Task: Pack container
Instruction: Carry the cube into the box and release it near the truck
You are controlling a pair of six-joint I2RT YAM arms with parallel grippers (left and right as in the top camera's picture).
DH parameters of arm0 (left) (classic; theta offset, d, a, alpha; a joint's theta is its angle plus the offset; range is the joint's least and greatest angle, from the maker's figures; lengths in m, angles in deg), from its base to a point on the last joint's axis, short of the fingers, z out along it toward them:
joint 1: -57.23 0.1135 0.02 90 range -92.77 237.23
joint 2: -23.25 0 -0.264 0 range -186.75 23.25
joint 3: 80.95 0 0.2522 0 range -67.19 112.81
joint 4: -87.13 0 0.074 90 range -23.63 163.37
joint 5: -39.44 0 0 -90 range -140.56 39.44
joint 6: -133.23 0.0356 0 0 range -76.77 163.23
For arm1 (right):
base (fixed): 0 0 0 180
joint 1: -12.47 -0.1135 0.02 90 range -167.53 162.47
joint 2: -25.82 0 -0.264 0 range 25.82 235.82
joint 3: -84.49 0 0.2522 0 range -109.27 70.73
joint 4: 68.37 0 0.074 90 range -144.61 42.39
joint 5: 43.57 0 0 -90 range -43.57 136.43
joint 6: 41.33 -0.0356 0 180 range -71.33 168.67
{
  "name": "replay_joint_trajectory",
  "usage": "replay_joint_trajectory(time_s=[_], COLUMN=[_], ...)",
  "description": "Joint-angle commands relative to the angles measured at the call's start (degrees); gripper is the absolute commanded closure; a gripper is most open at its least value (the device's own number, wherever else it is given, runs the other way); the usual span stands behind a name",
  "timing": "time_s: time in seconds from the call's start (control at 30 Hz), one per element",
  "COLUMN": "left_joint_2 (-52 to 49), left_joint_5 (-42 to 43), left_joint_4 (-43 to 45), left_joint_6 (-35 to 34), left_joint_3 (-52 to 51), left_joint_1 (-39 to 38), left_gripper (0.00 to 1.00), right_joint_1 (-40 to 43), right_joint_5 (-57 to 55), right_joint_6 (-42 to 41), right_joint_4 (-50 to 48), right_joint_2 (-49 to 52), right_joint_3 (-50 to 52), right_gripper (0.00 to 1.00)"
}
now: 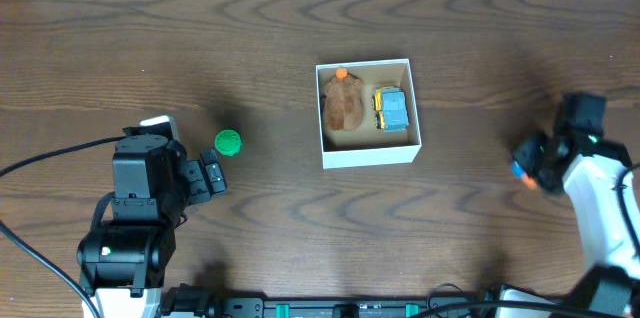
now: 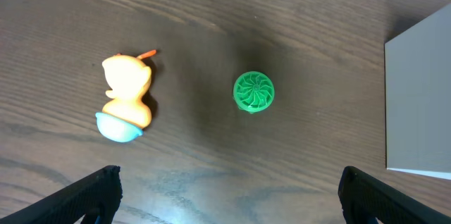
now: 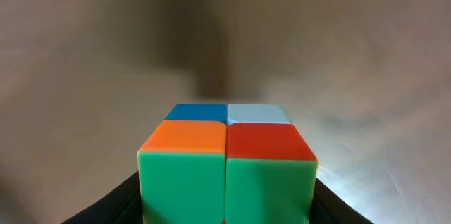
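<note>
Our left gripper [image 1: 214,174] hangs low at the near left, fingers spread wide, just near of the green ball [image 1: 228,142]. Our right gripper [image 1: 527,166], far right, clamps a cube [image 3: 227,168]. The container [image 1: 370,152] sits mid-table.

A green round toy [image 2: 254,91] is sitting on the table [image 2: 211,13]. An orange duck [image 2: 125,97] is lying near it. The container [image 2: 419,104] is showing at right. The left gripper [image 2: 227,199] is standing open.
</note>
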Motion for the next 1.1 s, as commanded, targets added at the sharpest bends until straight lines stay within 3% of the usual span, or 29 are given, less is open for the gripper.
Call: replay_joint_trajectory(time_s=[0.0,0.2,0.4,0.73,0.93,1.07], left_joint_2=[0.0,0.0,0.0,0.0,0.0,0.0], left_joint_5=[-0.3,-0.3,-0.3,-0.3,-0.3,-0.3], left_joint_4=[-0.1,-0.2,-0.2,-0.2,-0.2,-0.2], left_joint_6=[-0.5,-0.5,-0.5,-0.5,-0.5,-0.5], left_joint_3=[1.1,1.1,1.1,1.1,1.1,1.1], left_joint_1=[0.2,0.2,0.2,0.2,0.2,0.2], left_gripper=[0.02,0.02,0.02,0.02,0.02,0.02], right_joint_1=[-9.7,-27.9,-38.9,-41.2,-41.2,-41.2], right_joint_5=[0.3,0.3,0.3,0.3,0.3,0.3], right_joint_6=[6.6,11.9,8.8,4.6,4.6,4.6], right_joint_4=[1.0,-1.5,-5.1,-8.7,-8.9,-7.9], right_joint_2=[-3.7,-3.7,-0.1,13.6,15.6,15.6], right_joint_3=[-6.9,-13.3,-13.3,-13.3,-13.3,-13.3], right_gripper=[0.99,0.99,0.99,0.99,0.98,0.93])
